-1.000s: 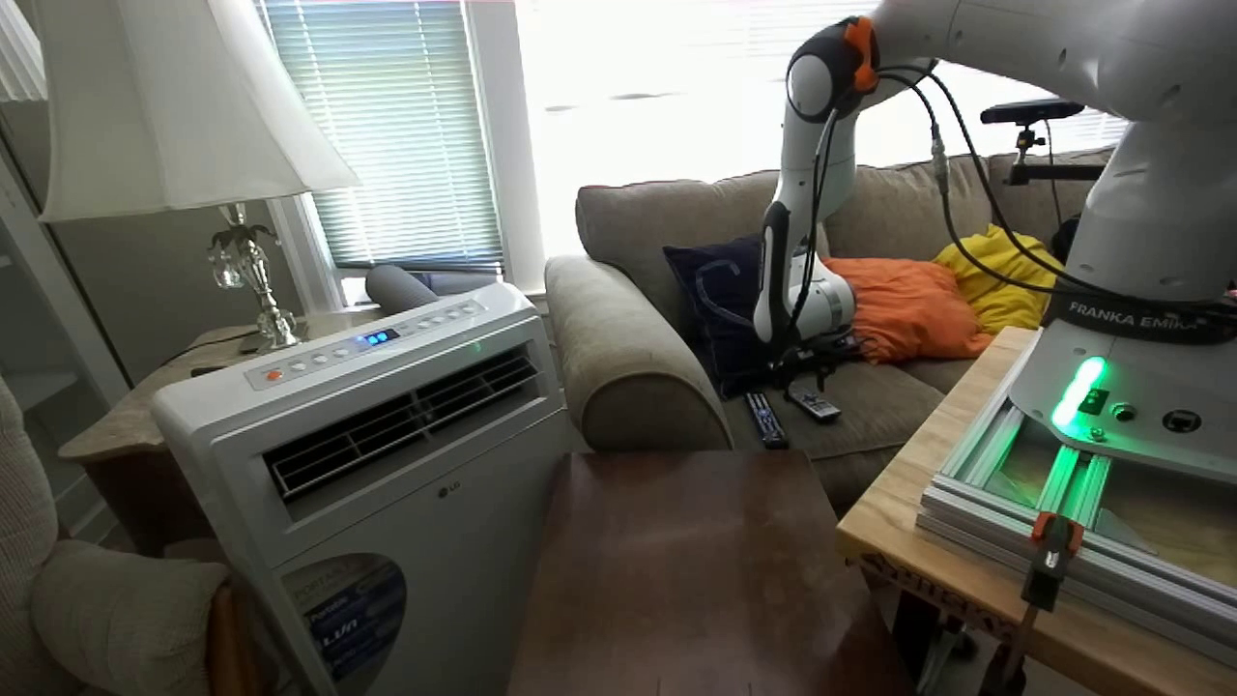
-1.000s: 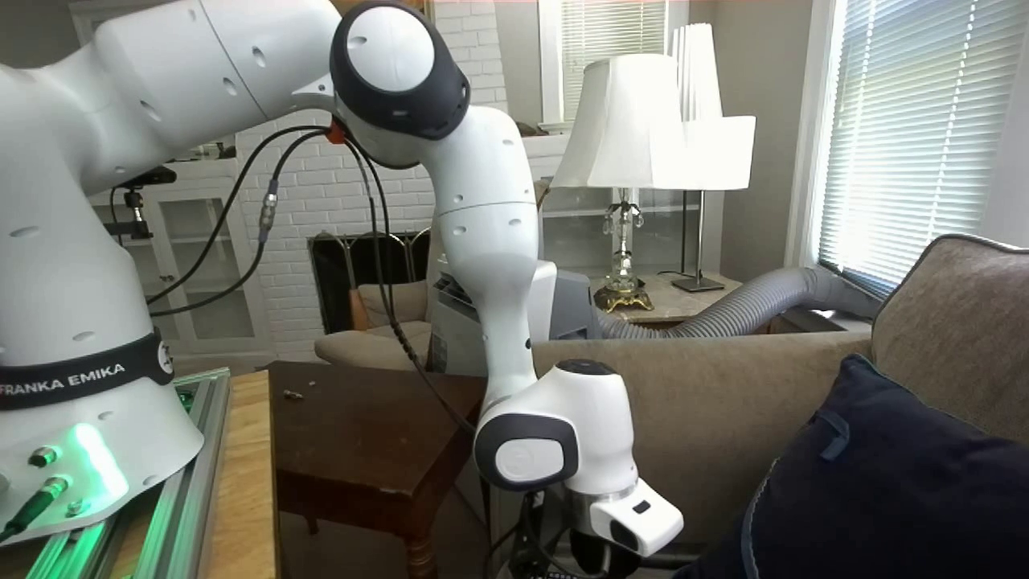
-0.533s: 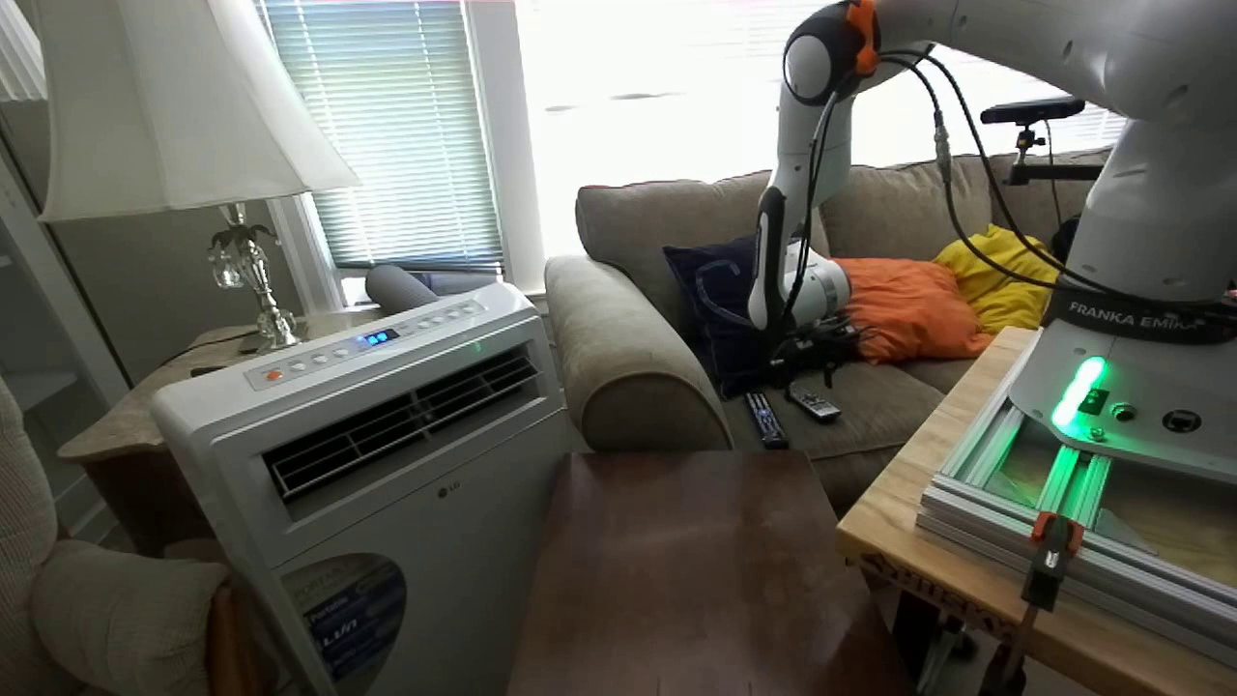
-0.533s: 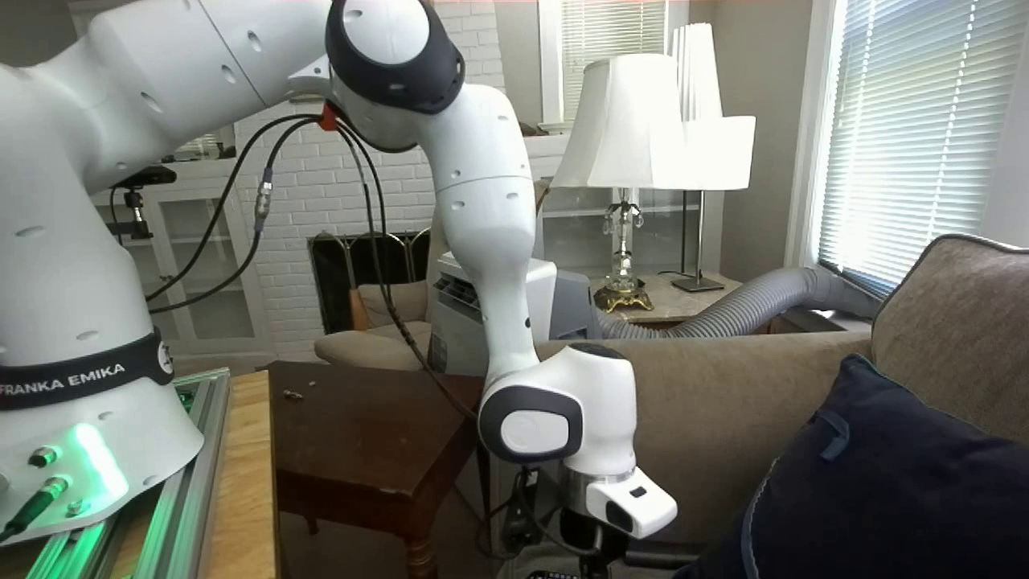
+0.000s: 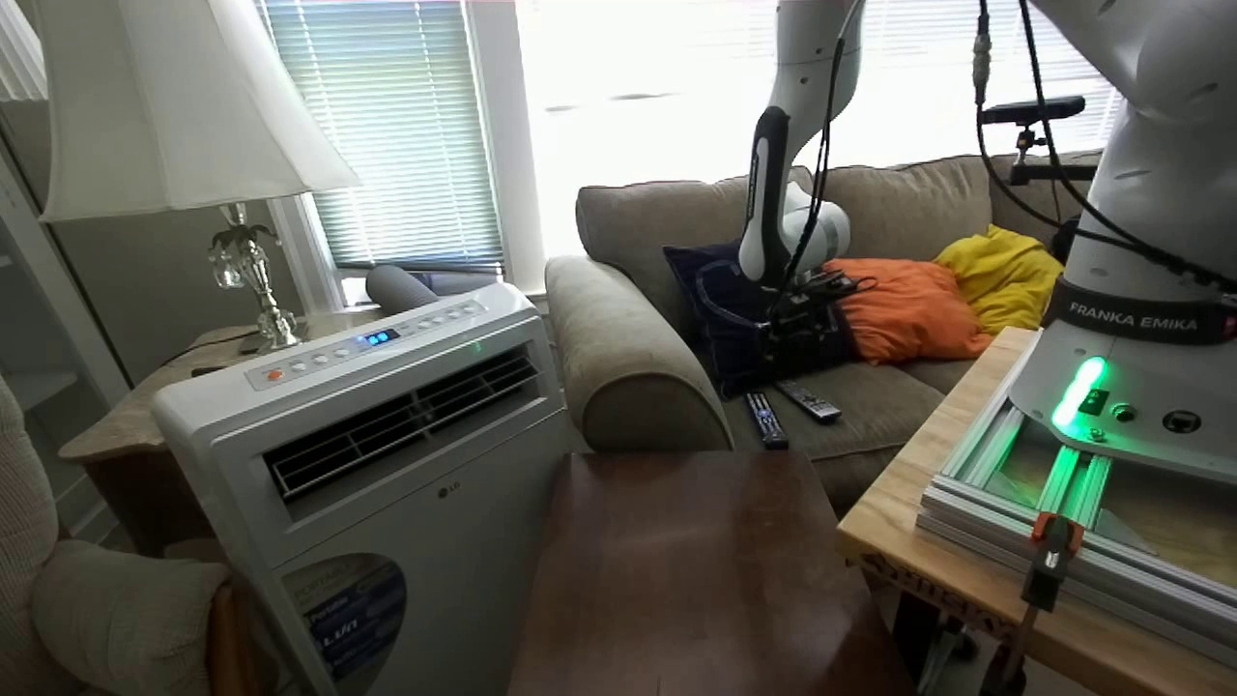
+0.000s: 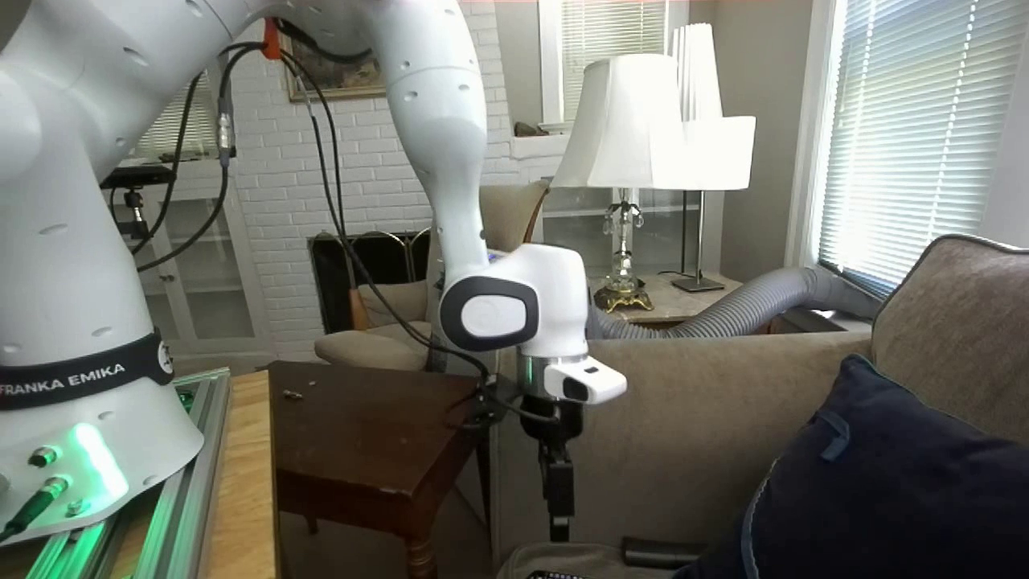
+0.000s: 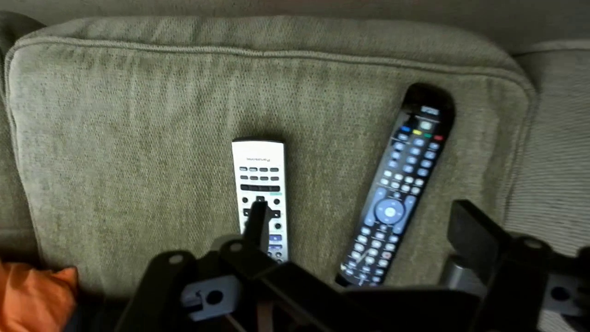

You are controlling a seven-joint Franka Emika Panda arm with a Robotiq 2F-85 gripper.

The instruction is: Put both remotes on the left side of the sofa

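A large olive-grey fabric sofa (image 5: 638, 222) has a thick seat cushion (image 7: 138, 138) beside its rounded arm (image 5: 628, 329). Above hangs the black two-fingered gripper (image 7: 360, 214), spread wide and released. On the cushion lie a long black rectangular remote (image 7: 398, 189) and, apart, a shorter silver rectangular remote (image 7: 262, 184), partly hidden by the gripper.

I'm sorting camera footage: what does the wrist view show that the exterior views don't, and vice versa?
Only the wrist view shows readable Panasonic lettering and blue, yellow, green and red buttons. Only the exterior views show the lamp, blinds and robot base. All share the gripper and sofa; the wrist view and an exterior view share the silver remote and black remote.
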